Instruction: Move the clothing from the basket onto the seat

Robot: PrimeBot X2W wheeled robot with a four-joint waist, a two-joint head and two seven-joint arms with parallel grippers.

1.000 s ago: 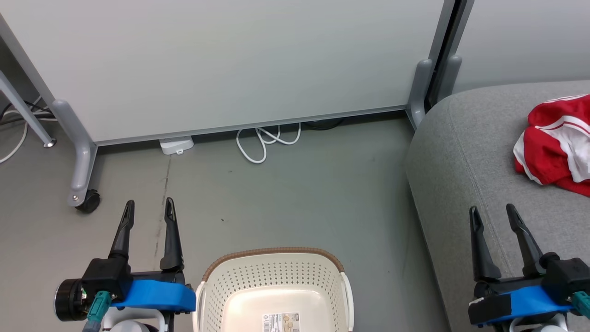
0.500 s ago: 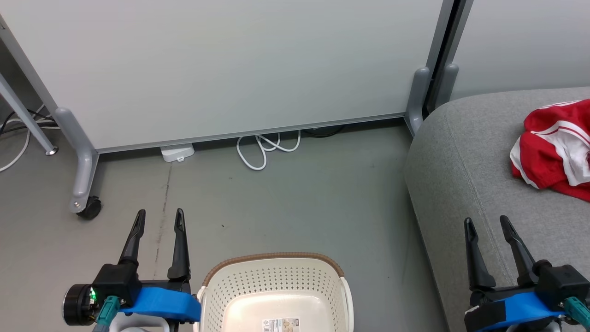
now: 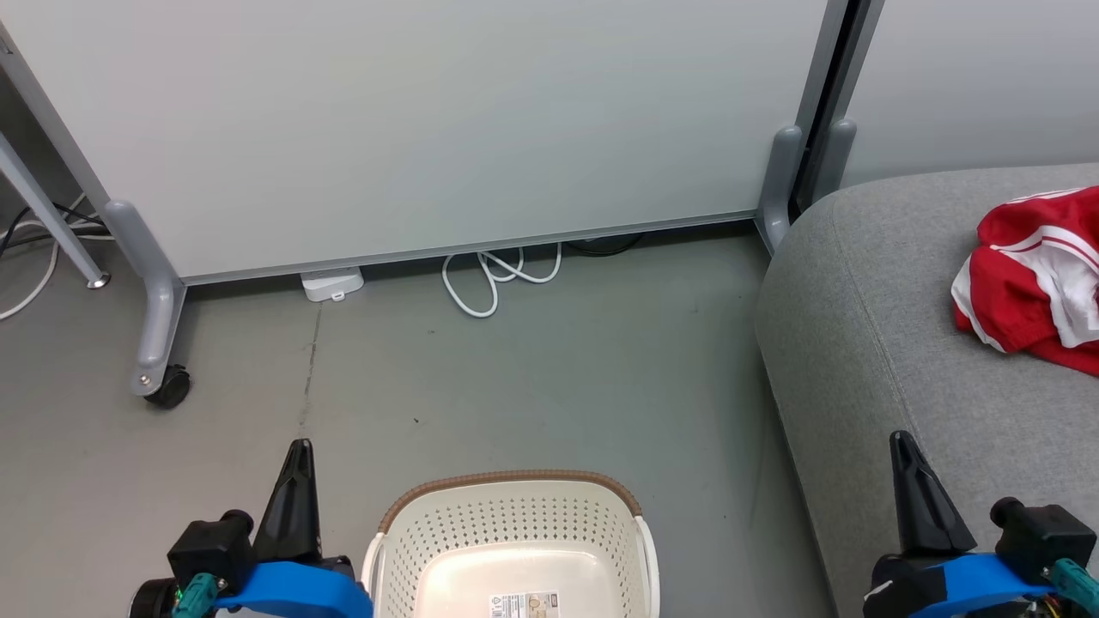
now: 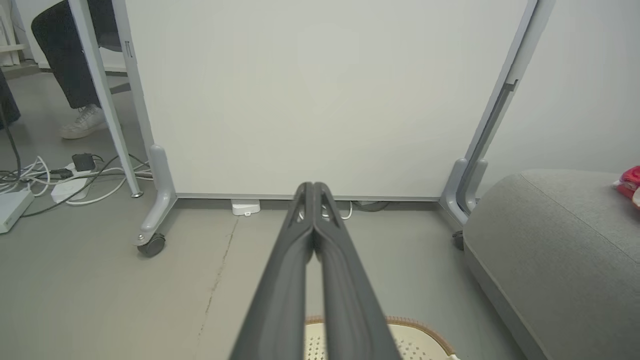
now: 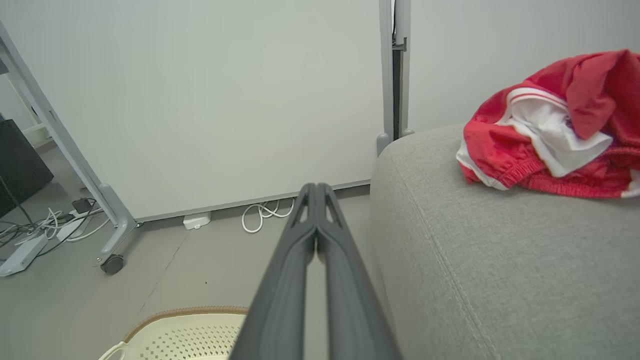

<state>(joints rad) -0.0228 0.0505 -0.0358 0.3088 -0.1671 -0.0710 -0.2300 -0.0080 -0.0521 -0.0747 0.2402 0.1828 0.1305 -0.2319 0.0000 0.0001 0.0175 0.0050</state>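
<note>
**Control:** State of both hands.

**Operator:** My left hand point(image 3: 298, 448) is fully closed. In the left wrist view its two fingers point(image 4: 280, 280) lie pressed together to the tips, with nothing held. It stands over the floor point(image 3: 558, 369), just beside the basket point(image 3: 515, 477) on that basket's left. My right hand point(image 3: 900, 439) is closed the same way and grips nothing. It is over the seat point(image 3: 859, 343), near the cushion's left edge.

**Control:** Location of the basket.

**Operator:** It is on the floor between my two hands, with a strip of floor separating it from the seat. Its brown rim faces the white partition point(image 3: 429, 129). Its pale bottom shows, with a printed label point(image 3: 519, 603) lying on it.

**Control:** Location of the clothing.

**Operator:** The clothing point(image 3: 1022, 283) lies bunched on top of the seat, well apart from my right hand. I see red fabric with white trim and a white lining turned outward. The head view cuts the heap at its right edge, so I cannot tell whether it is one garment or two.

**Control:** Surroundings.

**Operator:** A white cable point(image 3: 494, 275) is coiled at the foot of the partition. A caster point(image 3: 169, 386) sits under its left leg.
</note>
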